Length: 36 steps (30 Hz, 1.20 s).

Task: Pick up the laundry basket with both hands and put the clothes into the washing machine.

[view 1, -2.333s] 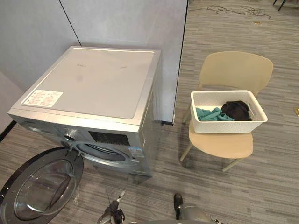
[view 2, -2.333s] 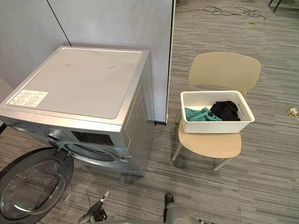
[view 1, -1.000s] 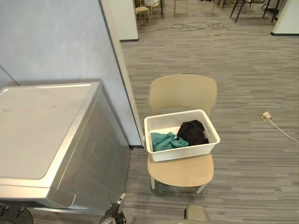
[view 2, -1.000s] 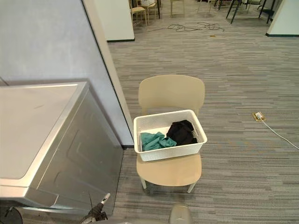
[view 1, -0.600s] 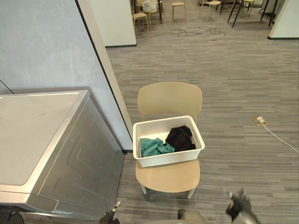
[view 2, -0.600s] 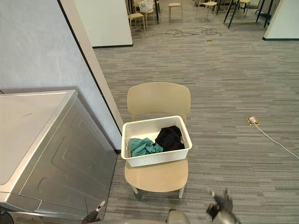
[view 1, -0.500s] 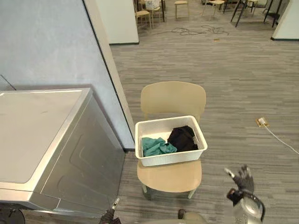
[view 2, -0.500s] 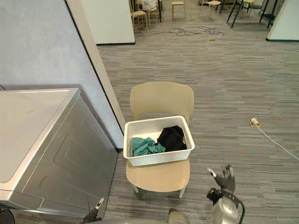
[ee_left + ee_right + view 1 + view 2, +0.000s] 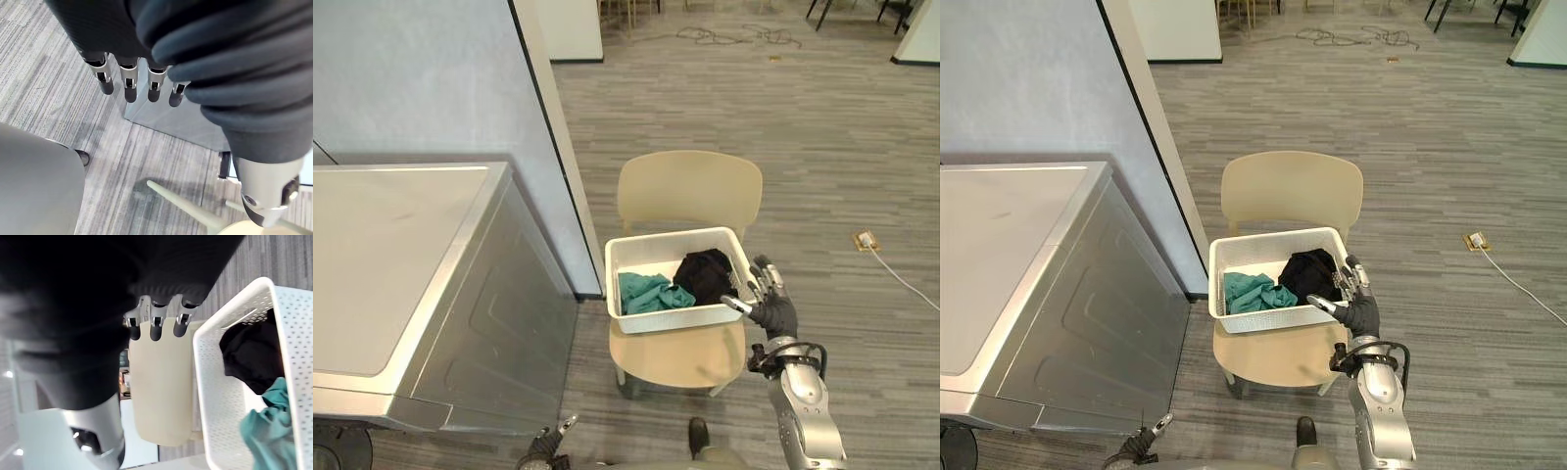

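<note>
A white perforated laundry basket (image 9: 668, 320) rests on the seat of a beige chair (image 9: 690, 189). Inside it lie a teal garment (image 9: 646, 292) and a black garment (image 9: 705, 273). My right hand (image 9: 771, 307) is open at the basket's right end, fingers spread upward and thumb pointing at the front right corner; I cannot tell whether it touches. The right wrist view shows straight fingers (image 9: 155, 325) beside the basket's wall (image 9: 222, 396). My left hand (image 9: 546, 447) hangs low near the floor, open, with its fingers (image 9: 128, 84) straight. The silver washing machine (image 9: 401, 284) stands left of the chair.
A grey partition wall (image 9: 431, 88) rises behind the washing machine and ends just left of the chair. A floor socket with a white cable (image 9: 867, 240) lies to the right. More chairs and cables stand far back. Striped grey floor lies around the chair.
The camera has shifted slightly. My right hand has risen from low at the lower right to the basket's right end. The left hand stays low, and the basket has not moved.
</note>
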{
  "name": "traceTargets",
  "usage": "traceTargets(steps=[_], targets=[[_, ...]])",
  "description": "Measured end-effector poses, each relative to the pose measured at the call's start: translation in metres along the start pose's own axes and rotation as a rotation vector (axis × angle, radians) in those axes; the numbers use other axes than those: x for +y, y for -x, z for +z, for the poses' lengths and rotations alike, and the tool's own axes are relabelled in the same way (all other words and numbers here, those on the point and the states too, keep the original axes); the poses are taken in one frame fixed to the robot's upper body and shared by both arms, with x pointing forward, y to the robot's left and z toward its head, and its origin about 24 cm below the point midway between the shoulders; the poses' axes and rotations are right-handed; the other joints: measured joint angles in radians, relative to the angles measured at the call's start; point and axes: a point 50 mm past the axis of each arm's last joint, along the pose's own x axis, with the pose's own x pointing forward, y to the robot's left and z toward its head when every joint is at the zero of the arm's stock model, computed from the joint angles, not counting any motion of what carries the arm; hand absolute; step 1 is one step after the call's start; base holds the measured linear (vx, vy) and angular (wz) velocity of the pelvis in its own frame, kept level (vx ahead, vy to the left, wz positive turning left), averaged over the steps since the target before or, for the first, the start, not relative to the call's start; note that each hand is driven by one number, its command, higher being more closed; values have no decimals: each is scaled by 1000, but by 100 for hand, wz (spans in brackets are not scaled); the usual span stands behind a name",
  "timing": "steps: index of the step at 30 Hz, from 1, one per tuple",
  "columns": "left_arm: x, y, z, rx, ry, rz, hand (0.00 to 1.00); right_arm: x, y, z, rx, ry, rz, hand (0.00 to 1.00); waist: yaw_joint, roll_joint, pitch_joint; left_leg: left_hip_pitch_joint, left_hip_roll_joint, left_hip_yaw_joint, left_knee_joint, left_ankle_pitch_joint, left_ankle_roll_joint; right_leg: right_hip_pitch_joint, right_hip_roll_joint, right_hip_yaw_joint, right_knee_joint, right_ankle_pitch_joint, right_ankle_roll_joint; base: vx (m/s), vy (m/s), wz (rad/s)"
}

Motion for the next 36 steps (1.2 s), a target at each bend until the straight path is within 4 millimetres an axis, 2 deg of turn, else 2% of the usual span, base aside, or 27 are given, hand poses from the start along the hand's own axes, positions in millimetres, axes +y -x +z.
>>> traceTargets(steps=[2, 4, 7, 12, 13, 17, 23, 27, 30, 33, 36], targets=[[1, -3, 16, -40, -23, -15, 0, -11, -24, 9, -3, 102, 24, 0, 18, -12, 39, -44, 0, -25, 24, 0, 0, -25, -1, -13, -6, 15, -6, -31, -20, 30], [1, -4, 26, -66, -29, -18, 0, -19, -44, 20, -12, 168, 23, 0, 24, -13, 79, -92, -1, -48, 47, 1, -1, -49, -4, -35, -6, 21, -8, -49, -18, 28], [2, -5, 34, -92, -34, -14, 0, -20, -55, 24, -5, 196, 29, 0, 42, -11, 96, -120, -1, -58, 52, 2, -2, -71, -4, -46, -6, 22, -10, -21, -19, 15], [4, -5, 46, -134, 37, -1, 0, -11, -78, 37, -13, 233, 52, 0, 50, -12, 175, -163, -9, -81, 77, 1, -2, -96, -14, -60, 7, 22, -10, -24, 16, 13], [6, -6, 59, -162, 101, 19, 0, -15, -89, 42, 14, 262, 39, 0, 73, -13, 222, -203, -12, -94, 105, 1, -1, -126, -18, -65, 29, 22, -10, -98, 32, 21], [9, -6, 60, -166, 135, 36, 0, -14, -94, 44, 19, 271, 24, 0, 76, -15, 241, -225, -16, -98, 120, 0, 1, -145, -23, -64, 42, 22, -10, -67, 19, 6], [9, -6, 82, -219, 216, 65, 0, -15, -111, 66, -15, 277, -26, 0, 91, -14, 322, -313, -21, -128, 190, -4, 4, -199, -25, -77, 70, 27, -17, -96, 0, 11], [12, -5, 89, -255, 262, 84, 0, -20, -123, 91, -68, 282, -85, 0, 101, -14, 354, -372, -21, -148, 227, -3, 4, -233, -23, -95, 84, 32, -24, -86, -3, 14], [13, -4, 89, -255, 287, 87, 0, -26, -131, 108, -98, 270, -121, 0, 118, -14, 354, -420, -21, -149, 250, -3, 4, -278, -23, -93, 97, 35, -28, -89, 5, 0], [14, -4, 89, -256, 302, 91, 0, -32, -142, 136, -148, 268, -162, 0, 127, -14, 355, -488, -21, -160, 282, -3, 4, -327, -21, -99, 104, 40, -28, -66, 0, 5], [15, -4, 89, -257, 338, 102, 0, -35, -145, 155, -207, 275, -169, 0, 130, -16, 367, -535, -20, -172, 310, -4, 4, -365, -20, -110, 122, 42, -30, -54, 7, 9]])
